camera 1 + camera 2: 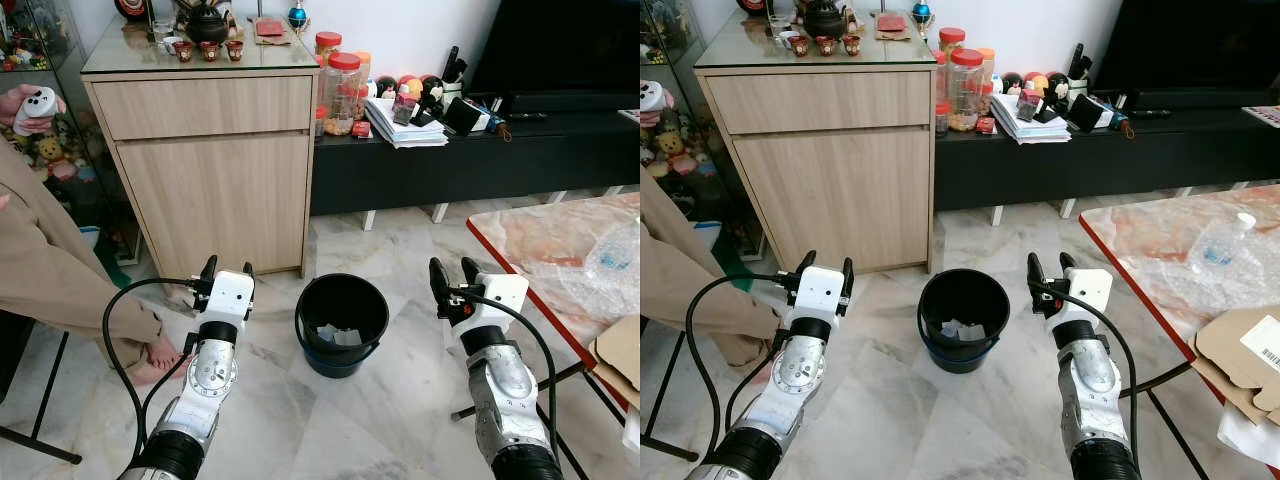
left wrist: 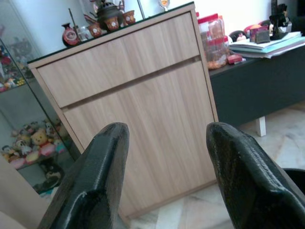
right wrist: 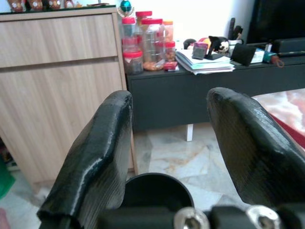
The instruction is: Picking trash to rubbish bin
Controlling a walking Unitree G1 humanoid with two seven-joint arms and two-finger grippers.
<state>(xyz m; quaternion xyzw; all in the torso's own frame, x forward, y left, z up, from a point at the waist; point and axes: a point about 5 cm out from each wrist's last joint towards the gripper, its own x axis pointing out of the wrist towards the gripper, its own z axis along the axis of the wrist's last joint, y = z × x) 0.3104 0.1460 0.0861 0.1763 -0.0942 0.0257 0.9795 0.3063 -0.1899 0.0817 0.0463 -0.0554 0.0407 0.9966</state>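
The round black rubbish bin at 12 o'clock holds pale scraps, flanked by the empty, spread left gripper and right gripper.

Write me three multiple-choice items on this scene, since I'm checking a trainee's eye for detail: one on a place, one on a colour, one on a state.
1. Where does the black bin stand?
A. On the floor between the two arms
B. On top of the wooden cabinet
C. Under the TV bench

2. What colour are the lids of the plastic jars beside the cabinet?
A. Blue
B. Red
C. White

3. How is the right gripper now?
A. Shut on a bottle
B. Shut on paper
C. Open and holding nothing

Answers:
1. A, it sits on the marble floor, with the left gripper to one side and the right gripper to the other.
2. B, the lids are red.
3. C, the right wrist view shows its fingers apart with nothing between them.
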